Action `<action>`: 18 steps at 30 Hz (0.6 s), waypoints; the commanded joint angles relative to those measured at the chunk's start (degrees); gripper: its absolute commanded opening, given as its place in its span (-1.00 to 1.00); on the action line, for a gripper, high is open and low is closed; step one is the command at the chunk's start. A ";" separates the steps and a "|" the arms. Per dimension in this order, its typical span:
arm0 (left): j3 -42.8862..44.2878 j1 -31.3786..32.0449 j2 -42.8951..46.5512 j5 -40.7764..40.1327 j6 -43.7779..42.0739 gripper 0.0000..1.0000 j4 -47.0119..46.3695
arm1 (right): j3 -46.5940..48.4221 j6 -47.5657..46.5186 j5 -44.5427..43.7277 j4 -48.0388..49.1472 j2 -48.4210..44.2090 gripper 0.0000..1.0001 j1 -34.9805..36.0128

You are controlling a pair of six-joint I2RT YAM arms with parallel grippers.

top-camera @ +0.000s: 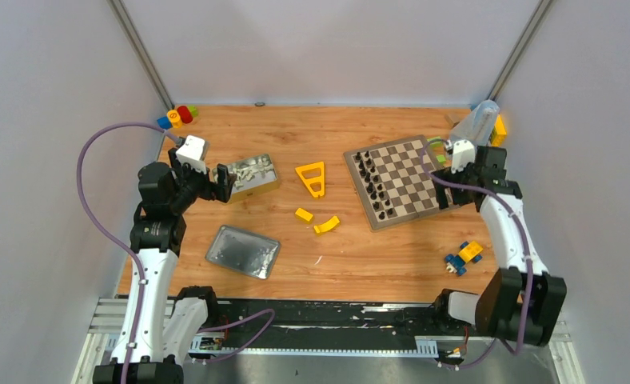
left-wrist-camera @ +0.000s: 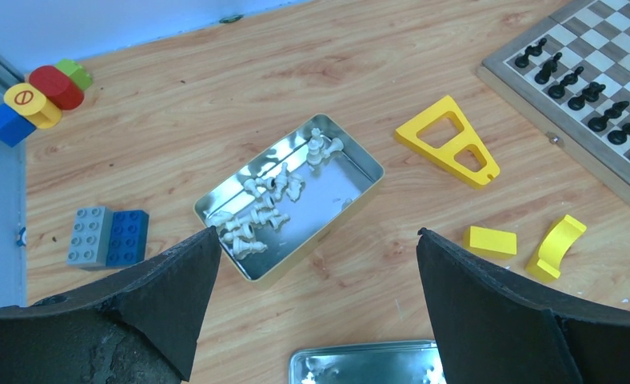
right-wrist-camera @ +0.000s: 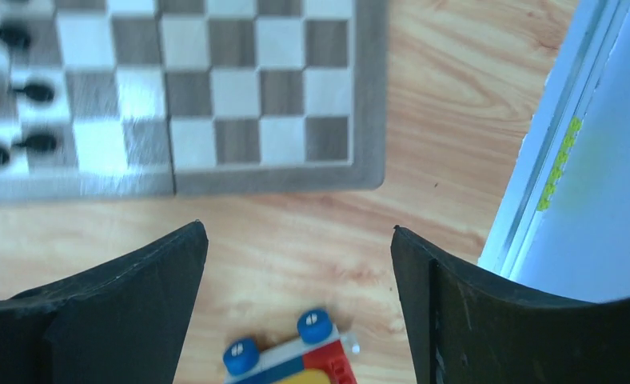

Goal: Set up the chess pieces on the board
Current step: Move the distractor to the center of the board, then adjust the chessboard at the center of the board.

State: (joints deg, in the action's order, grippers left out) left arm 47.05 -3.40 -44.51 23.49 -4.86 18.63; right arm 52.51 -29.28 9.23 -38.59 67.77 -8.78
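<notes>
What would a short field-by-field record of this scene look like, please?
board: on the table's right half, far side
black pieces: standing in two rows along one edge of the board
white pieces: lying loose in the tin, none seen on the board
second tin: flat on the table near the left arm
yellow blocks: between tin and board
left gripper: open, above the tin
right gripper: open, over the table beside the board's edge

Toys and tins on the wooden table (top-camera: 360,264)
A yellow triangle (left-wrist-camera: 442,158), block (left-wrist-camera: 489,241) and arch (left-wrist-camera: 556,246) lie mid-table, an open tin (left-wrist-camera: 328,198) and a flat tin (top-camera: 243,251) left of them, a toy car (top-camera: 464,257) near right.
</notes>
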 commanded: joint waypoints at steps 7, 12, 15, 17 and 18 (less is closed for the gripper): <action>-0.28 -0.03 -0.41 0.94 -0.81 1.00 -1.58 | 16.15 25.29 8.83 7.66 24.39 0.67 -12.07; -0.46 0.01 -0.97 1.04 -0.83 1.00 -1.73 | 18.23 27.43 11.70 8.18 30.92 0.65 -13.46; -0.46 -0.02 -1.25 1.10 -0.77 1.00 -1.81 | 19.11 27.54 12.97 8.35 34.08 0.65 -13.71; -0.46 -0.01 -1.42 1.08 -0.78 1.00 -1.85 | 19.47 27.25 13.65 8.14 35.57 0.65 -13.64; -0.47 -0.02 -1.44 1.01 -0.83 1.00 -1.85 | 19.63 27.08 14.01 8.09 36.23 0.65 -13.70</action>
State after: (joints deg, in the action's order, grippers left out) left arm 46.50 -3.40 -45.95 23.73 -4.86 18.61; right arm 69.34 -3.79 19.92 -32.05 102.19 -22.44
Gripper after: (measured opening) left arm 0.998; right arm 0.829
